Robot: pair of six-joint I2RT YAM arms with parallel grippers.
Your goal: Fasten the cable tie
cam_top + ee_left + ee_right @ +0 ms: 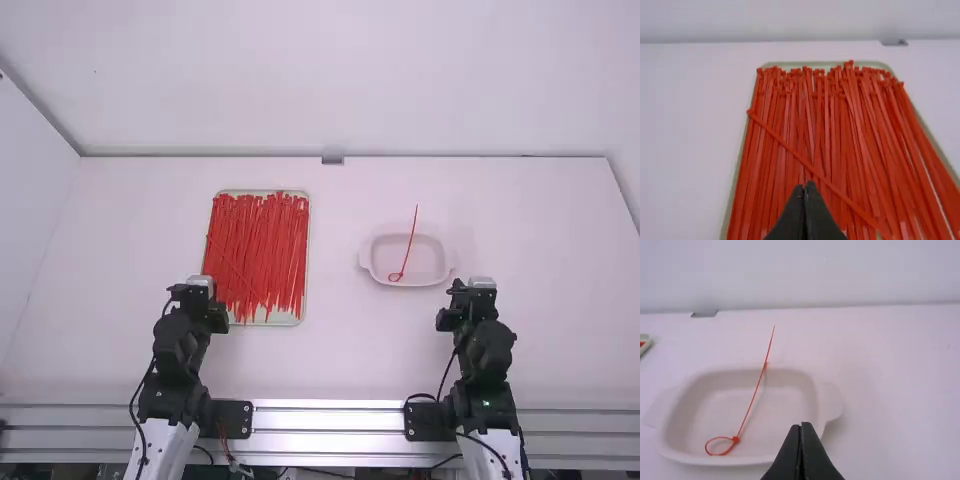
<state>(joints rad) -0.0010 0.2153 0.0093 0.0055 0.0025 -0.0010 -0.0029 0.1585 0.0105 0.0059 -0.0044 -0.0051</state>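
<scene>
Smooth white surface (120, 250), rectangular tray (260, 192) heaped with straight red plastic ties (258, 255), one looped cable tie (410, 240) lying in glossy white handled dish (432, 262), left pincer (805, 187) and right pincer (801, 426) both closed, empty

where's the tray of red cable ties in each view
High view: tray left of the middle.
Left wrist view: tray across the middle, heaped with red ties.
Right wrist view: a sliver of tray at the edge, apart from the white dish.
Shared landmark: grey bracket at the table's far edge.
</scene>
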